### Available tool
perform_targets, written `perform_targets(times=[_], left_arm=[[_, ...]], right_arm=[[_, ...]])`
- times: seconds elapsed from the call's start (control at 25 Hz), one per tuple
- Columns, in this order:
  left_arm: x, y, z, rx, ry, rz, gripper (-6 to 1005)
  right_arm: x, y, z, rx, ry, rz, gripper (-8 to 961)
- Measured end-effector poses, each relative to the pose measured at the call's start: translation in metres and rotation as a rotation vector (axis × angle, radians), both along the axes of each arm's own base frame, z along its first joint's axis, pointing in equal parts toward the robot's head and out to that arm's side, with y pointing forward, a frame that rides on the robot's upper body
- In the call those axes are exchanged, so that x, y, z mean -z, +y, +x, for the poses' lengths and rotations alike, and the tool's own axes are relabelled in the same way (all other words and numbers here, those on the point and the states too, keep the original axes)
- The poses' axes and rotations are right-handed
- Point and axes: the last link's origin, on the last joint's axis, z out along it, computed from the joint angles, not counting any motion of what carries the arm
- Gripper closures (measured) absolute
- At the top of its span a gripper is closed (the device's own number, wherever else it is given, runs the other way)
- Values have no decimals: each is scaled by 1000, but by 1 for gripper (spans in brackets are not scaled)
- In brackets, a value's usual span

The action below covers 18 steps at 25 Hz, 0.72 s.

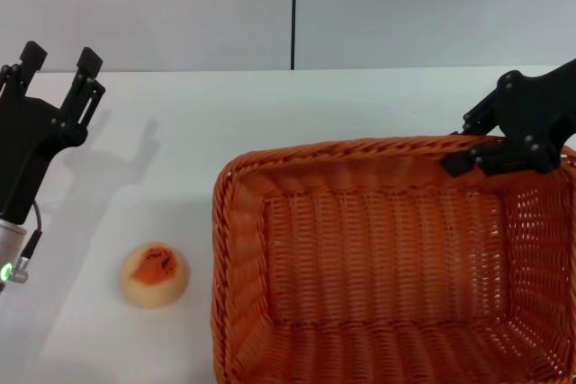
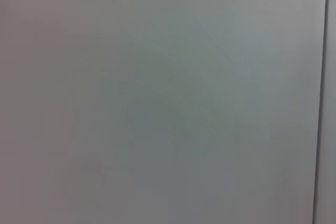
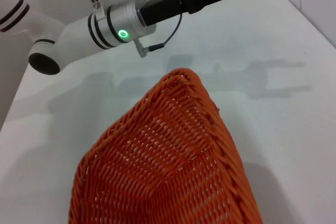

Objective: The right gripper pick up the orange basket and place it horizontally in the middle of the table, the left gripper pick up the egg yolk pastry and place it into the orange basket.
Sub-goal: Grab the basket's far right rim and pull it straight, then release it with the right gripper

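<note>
The orange basket (image 1: 387, 258) fills the right and middle of the head view, open side up, its near part cut off by the picture's edge. My right gripper (image 1: 470, 143) straddles the basket's far rim near the right corner, one finger outside and one inside, shut on the rim. The right wrist view looks down along the basket (image 3: 168, 166). The egg yolk pastry (image 1: 155, 273) lies on the white table (image 1: 270, 114), just left of the basket and apart from it. My left gripper (image 1: 60, 60) hovers open at the far left, well behind the pastry, holding nothing.
A grey wall with a dark vertical seam (image 1: 293, 11) rises behind the table's far edge. The left arm's silver wrist with a green light (image 3: 121, 24) shows in the right wrist view. The left wrist view shows only a blank pale surface.
</note>
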Motion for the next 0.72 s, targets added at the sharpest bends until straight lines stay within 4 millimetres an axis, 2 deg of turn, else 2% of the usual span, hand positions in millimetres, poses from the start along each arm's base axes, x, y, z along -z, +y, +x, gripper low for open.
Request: perform_targets(times=[0.72], left_arm=[[0,0,0,2,-9,-2,283]], right_arm=[[22,4,1,2,-3,24,786]])
